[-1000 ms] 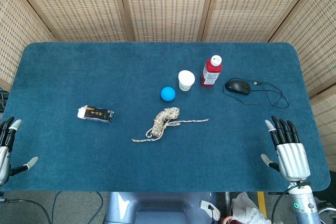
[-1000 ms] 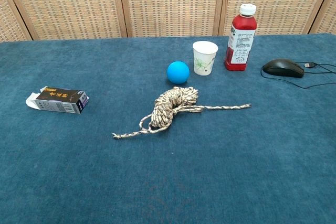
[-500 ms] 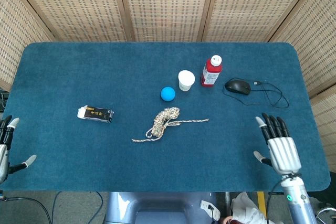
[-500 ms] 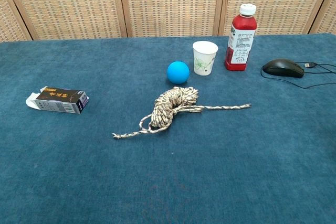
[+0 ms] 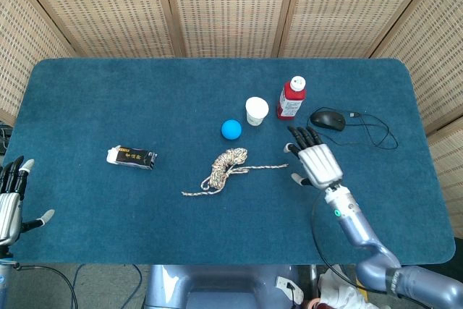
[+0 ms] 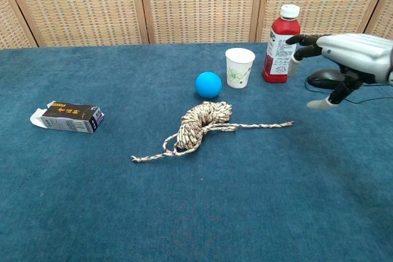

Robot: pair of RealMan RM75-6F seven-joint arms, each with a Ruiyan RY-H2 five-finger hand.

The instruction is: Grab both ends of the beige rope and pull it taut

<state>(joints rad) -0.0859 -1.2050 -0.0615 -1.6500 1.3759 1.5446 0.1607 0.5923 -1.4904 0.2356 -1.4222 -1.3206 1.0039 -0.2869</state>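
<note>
Rope: the beige rope (image 5: pixel 230 166) is lying near the middle of the desk (image 5: pixel 101 99), bunched into a loose coil, one end trailing left toward the front, the other running right.
Right robot hand: the right robot hand (image 5: pixel 315 161) is hovering above the desk just beyond the rope's right end, fingers spread apart and holding nothing (not touching the rope, as the chest view shows).
Left robot hand: the left robot hand (image 5: pixel 10 201) is sitting at the desk's front-left edge, fingers apart, gripping nothing, well apart from the rope.
Behind the rope: a blue ball (image 5: pixel 231 129), a paper cup (image 5: pixel 256 111) and a red bottle (image 5: pixel 291 98) are standing in a row.
Right side: a black mouse (image 5: pixel 328 119) is lying near the bottle.
Left side: a small dark box (image 5: pixel 132 157) is lying flat.
</note>
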